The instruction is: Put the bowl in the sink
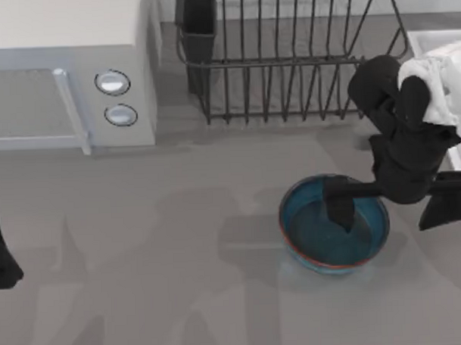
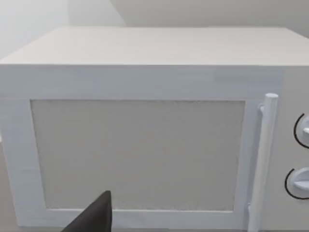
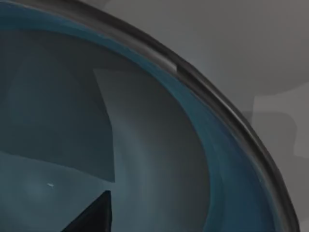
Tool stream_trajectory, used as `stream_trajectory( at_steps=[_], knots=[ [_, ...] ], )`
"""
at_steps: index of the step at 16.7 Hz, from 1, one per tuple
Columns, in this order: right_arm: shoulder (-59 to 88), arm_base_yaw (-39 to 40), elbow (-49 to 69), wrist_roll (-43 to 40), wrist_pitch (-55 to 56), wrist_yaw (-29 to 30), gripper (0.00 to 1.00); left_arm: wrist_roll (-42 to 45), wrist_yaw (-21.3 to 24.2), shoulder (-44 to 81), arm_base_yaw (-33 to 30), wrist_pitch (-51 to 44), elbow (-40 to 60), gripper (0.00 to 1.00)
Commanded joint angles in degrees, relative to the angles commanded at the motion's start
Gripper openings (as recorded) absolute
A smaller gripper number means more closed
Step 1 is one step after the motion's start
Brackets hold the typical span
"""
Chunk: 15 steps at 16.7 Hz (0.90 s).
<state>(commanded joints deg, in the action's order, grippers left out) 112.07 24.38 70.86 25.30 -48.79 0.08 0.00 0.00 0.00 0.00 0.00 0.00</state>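
Observation:
The round blue bowl with a teal inside and a reddish-brown rim band sits on the grey table, right of centre. My right gripper is open and straddles the bowl's right rim: one finger reaches down inside the bowl, the other hangs outside it. In the right wrist view the bowl's inside is very close, with one dark fingertip over it. The pale sink shows at the right edge, partly behind the right arm. My left gripper is parked at the table's left edge.
A white microwave stands at the back left; its door faces the left wrist camera. A dark wire dish rack with a black cup holder stands at the back centre, just behind the bowl and right arm.

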Motion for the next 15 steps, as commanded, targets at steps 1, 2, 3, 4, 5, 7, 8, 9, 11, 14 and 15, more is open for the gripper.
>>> stream_trajectory(
  at_steps=[1,2,3,4,5,7,8,9,11,14,15],
  knots=[
    [0.0,0.0,0.0,0.0,0.0,0.0,1.0,0.0,0.0,0.0,0.0,0.0,0.0,1.0],
    [0.0,0.0,0.0,0.0,0.0,0.0,0.92,0.0,0.0,0.0,0.0,0.0,0.0,1.0],
    [0.0,0.0,0.0,0.0,0.0,0.0,0.85,0.0,0.0,0.0,0.0,0.0,0.0,1.0],
    [0.0,0.0,0.0,0.0,0.0,0.0,0.77,0.0,0.0,0.0,0.0,0.0,0.0,1.0],
    [0.0,0.0,0.0,0.0,0.0,0.0,0.7,0.0,0.0,0.0,0.0,0.0,0.0,1.0],
    [0.0,0.0,0.0,0.0,0.0,0.0,0.55,0.0,0.0,0.0,0.0,0.0,0.0,1.0],
    [0.0,0.0,0.0,0.0,0.0,0.0,0.47,0.0,0.0,0.0,0.0,0.0,0.0,1.0],
    [0.0,0.0,0.0,0.0,0.0,0.0,0.4,0.0,0.0,0.0,0.0,0.0,0.0,1.0],
    [0.0,0.0,0.0,0.0,0.0,0.0,0.25,0.0,0.0,0.0,0.0,0.0,0.0,1.0],
    [0.0,0.0,0.0,0.0,0.0,0.0,0.02,0.0,0.0,0.0,0.0,0.0,0.0,1.0],
    [0.0,0.0,0.0,0.0,0.0,0.0,0.0,0.0,0.0,0.0,0.0,0.0,0.0,1.0]
  ],
)
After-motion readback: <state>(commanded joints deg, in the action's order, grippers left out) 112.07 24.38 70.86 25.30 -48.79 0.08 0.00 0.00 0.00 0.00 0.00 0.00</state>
